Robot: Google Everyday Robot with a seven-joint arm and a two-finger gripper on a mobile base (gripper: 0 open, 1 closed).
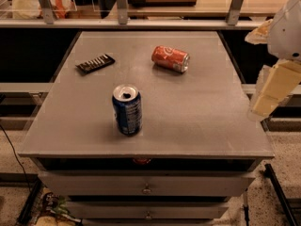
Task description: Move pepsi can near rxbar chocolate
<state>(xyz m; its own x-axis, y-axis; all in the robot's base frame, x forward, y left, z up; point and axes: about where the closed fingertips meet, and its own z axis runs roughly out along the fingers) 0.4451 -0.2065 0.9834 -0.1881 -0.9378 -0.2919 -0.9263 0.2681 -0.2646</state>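
The pepsi can (127, 109) is blue with a silver top and stands upright near the front middle of the grey table (197, 112). The rxbar chocolate (95, 63) is a flat dark bar lying at the table's back left, well apart from the can. My gripper (270, 95) hangs off the table's right edge, pale and angled down. It is far to the right of the can and holds nothing that I can see.
A red-orange soda can (170, 59) lies on its side at the back centre-right. A shelf with rails (164, 4) runs behind the table. Drawers (146, 185) sit below the front edge.
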